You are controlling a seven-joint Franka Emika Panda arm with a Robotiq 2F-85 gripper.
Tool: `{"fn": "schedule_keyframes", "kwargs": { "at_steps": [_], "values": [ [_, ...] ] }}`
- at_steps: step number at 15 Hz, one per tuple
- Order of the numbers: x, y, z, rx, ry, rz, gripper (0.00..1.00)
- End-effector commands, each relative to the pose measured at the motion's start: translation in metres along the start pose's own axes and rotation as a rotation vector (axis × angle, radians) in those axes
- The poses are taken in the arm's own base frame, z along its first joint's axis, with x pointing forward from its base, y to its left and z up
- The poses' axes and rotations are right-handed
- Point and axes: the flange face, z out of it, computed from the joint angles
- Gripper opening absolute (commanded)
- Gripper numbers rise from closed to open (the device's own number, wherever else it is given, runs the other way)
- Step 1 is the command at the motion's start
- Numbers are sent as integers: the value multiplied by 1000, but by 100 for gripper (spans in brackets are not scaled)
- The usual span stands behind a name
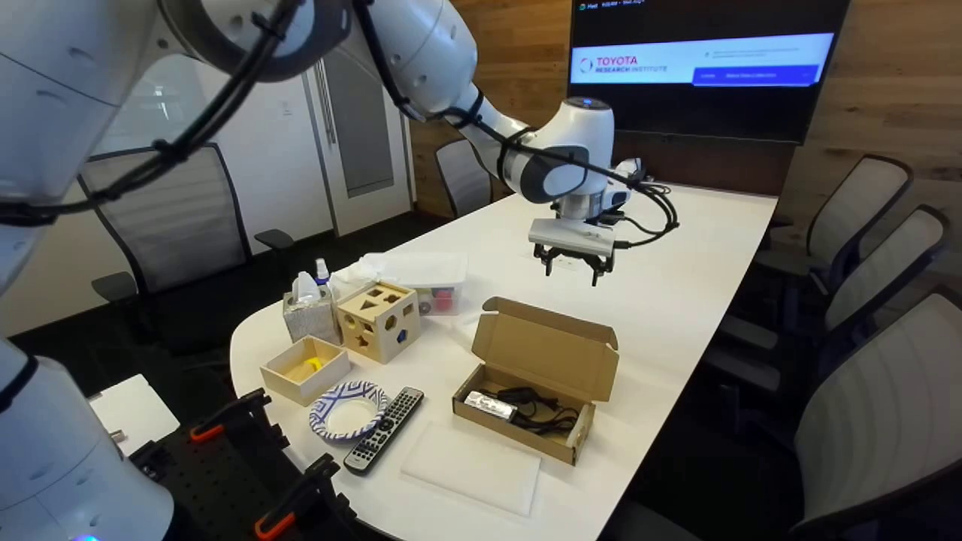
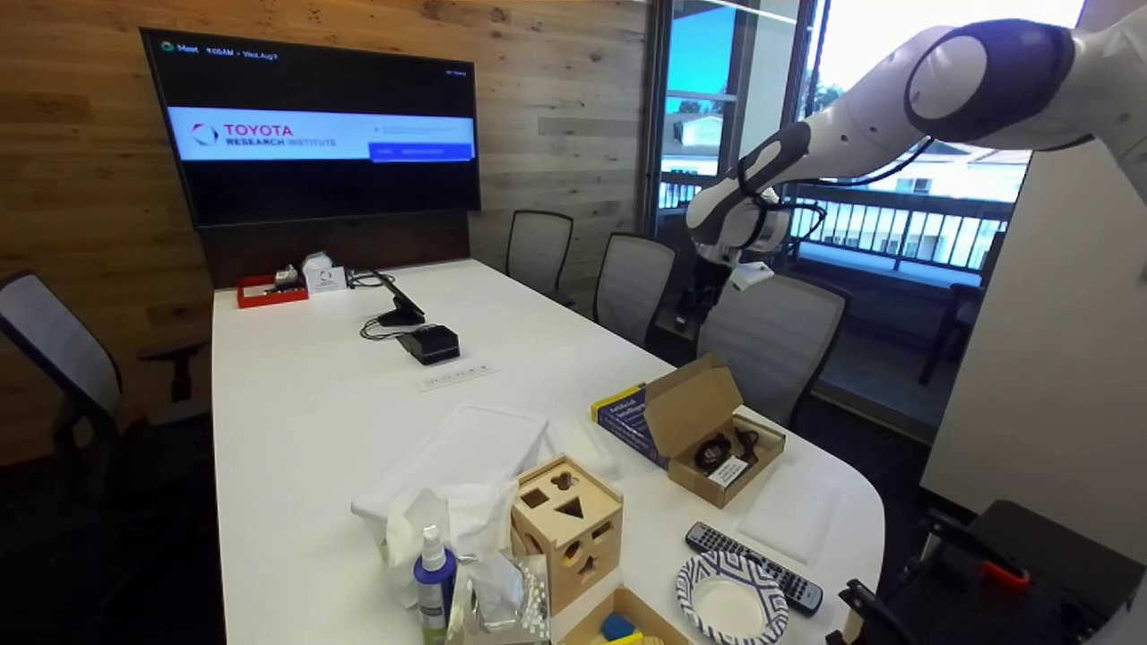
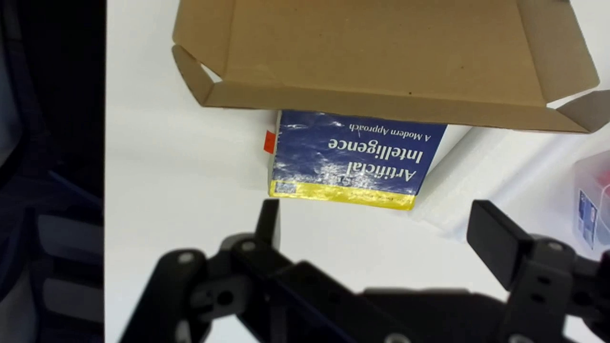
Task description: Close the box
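Gripper (image 1: 572, 276) just right of frame's centre, spread, empty; lower, lid (image 1: 545, 349) leans back from box (image 1: 511, 434). Best dip behind lid, fold forward; gap unclear.

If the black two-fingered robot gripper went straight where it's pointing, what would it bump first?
Probably the raised, rectangular brown cardboard box lid: the gripper seems to point down near its upper edge. But depth is unclear; it might miss and meet the rectangular blue-and-yellow book beyond.
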Motion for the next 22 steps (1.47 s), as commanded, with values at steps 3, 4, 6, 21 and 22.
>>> {"fn": "schedule_keyframes", "kwargs": {
  "at_steps": [3, 4, 6, 21, 22],
  "values": [
    [15, 6, 59, 106, -30, -11, 100],
    [15, 6, 67, 119, -43, -10, 100],
    [14, 8, 77, 133, -69, -4, 100],
    [-19, 1, 126, 327, -340, 49, 100],
    [-20, 1, 125, 324, -348, 55, 100]
  ]
}}
